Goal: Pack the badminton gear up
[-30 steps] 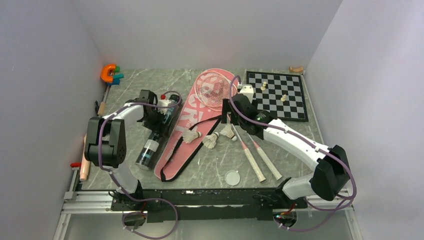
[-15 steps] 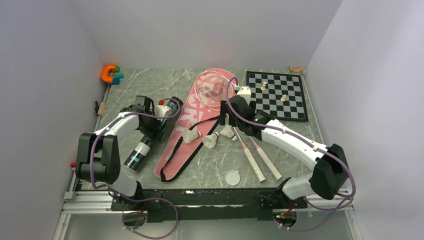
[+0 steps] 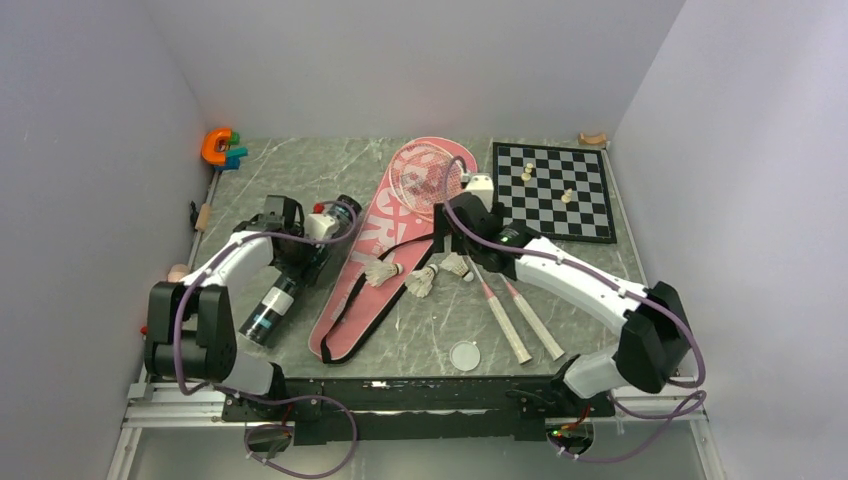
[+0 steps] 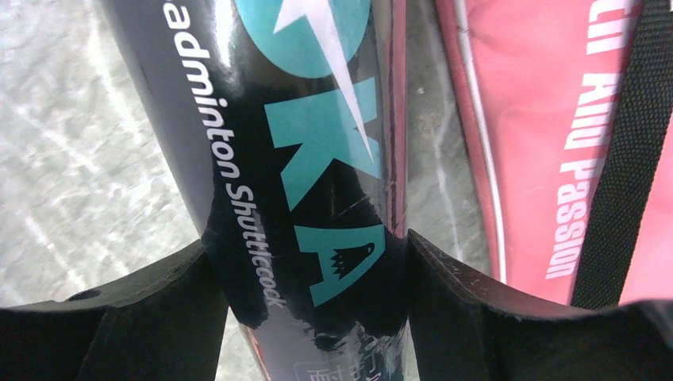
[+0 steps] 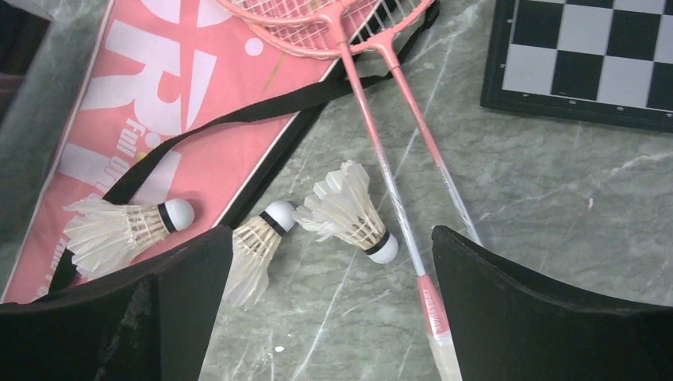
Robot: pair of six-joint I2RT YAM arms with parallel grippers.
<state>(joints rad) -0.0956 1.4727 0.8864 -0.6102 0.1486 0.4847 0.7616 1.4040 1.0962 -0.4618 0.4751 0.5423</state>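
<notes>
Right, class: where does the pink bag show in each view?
Top external: bag at centre, lying diagonally.
Left wrist: right side, beside the tube.
Right wrist: upper left.
Shared landmark: its black strap.

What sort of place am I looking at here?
Probably a robot test booth: plain pale walls box in a grey marbled tabletop, two white-and-black robot arms are bolted along its near edge, and a black-and-white chessboard lies near a pink racket bag.
</notes>
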